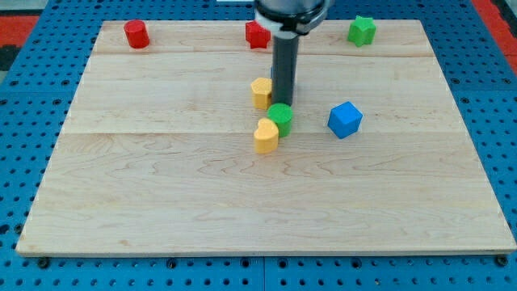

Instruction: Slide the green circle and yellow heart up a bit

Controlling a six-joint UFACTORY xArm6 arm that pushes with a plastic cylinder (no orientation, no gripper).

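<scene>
1. A big wooden board (161,202) made of light planks lies on a blue table with holes (24,145).
2. The landmark here is the small green round block (281,117), near the middle of the board.
3. The small yellow heart-shaped block (266,135) sits just below and to the view's left of the green round block, and the 2 touch.
4. A second yellow block (261,92), with a shape that is hard to make out, sits just above and to the view's left of the green round block.
5. The dark straight rod (284,69) comes down from the view's top, and its tip (283,103) is right at the top edge of the green round block. The rod has no jaws and holds nothing; it only pushes.
6. A blue cube-like block (345,120) lies to the view's right of the green round block, with a gap between them.
7. Far above the green round block, along the top edge of the board, are 3 more blocks: a red one (136,34) far to the view's left, a red one (257,35) partly behind the arm, and a green one (361,31) to the view's right.
</scene>
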